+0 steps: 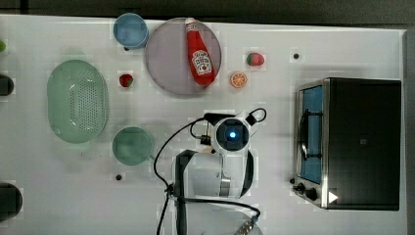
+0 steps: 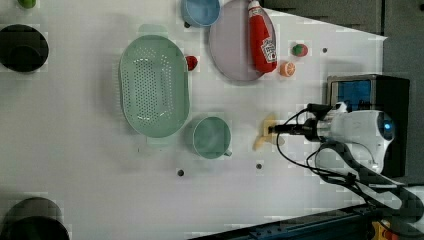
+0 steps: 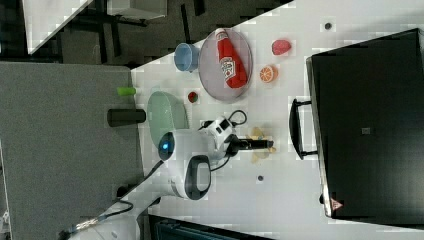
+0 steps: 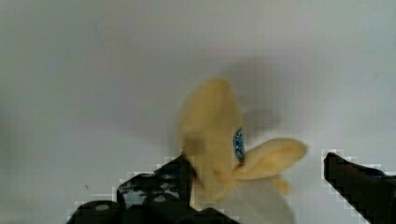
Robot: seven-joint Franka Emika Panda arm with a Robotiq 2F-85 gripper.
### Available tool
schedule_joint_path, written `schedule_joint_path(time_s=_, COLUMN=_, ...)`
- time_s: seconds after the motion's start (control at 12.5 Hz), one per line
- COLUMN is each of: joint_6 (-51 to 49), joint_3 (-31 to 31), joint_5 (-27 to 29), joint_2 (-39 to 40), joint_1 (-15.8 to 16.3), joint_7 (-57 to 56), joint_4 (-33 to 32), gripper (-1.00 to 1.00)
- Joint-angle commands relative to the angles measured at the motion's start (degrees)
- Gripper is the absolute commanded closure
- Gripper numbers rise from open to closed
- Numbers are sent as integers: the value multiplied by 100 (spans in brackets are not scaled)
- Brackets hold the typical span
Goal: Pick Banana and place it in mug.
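Observation:
The banana point(image 4: 215, 135) is pale yellow, partly peeled with a whitish tip, and lies on the white table. In the left view the banana point(image 2: 265, 134) lies to the right of the teal-green mug point(image 2: 212, 137), apart from it. My gripper point(image 4: 258, 161) is open and low over the banana, one black finger against its side and the other well clear. The gripper point(image 2: 272, 130) reaches the banana from the left view's right. The banana point(image 3: 258, 145) also peeks out around the fingers in the right view. In the top view the mug point(image 1: 132, 145) stands to the left of my wrist point(image 1: 232, 134).
A pale-green colander point(image 1: 77, 100) sits to the top view's left of the mug. A blue cup point(image 1: 130, 29), a grey plate point(image 1: 166, 63) holding a ketchup bottle point(image 1: 199, 54), a strawberry point(image 1: 126, 80) and an orange slice point(image 1: 238, 79) lie further up. A toaster oven point(image 1: 362, 142) stands at the top view's right.

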Motion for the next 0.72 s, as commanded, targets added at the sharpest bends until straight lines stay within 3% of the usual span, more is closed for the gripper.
schedule_joint_path(time_s=0.08, joint_6=213, joint_3=55, joint_5=32, joint_2=131, joint_1=-1, joint_7=-299, joint_4=-7, gripper=-100)
schedule_joint_path(time_s=0.16, joint_6=285, joint_3=92, joint_5=41, joint_2=183, joint_1=-2, joint_7=-300, joint_4=15, gripper=-93)
schedule_joint_path(time_s=0.4, joint_6=467, joint_3=107, joint_5=42, joint_2=122, joint_1=0, joint_7=-301, joint_4=-62, gripper=-18)
schedule_joint_path(time_s=0.64, joint_6=422, joint_3=89, joint_5=58, joint_2=-89, joint_1=-6, joint_7=-288, joint_4=-82, gripper=45)
schedule_joint_path(time_s=0.72, joint_6=311, joint_3=69, joint_5=62, joint_2=-227, joint_1=-17, joint_7=-285, joint_4=-109, gripper=46)
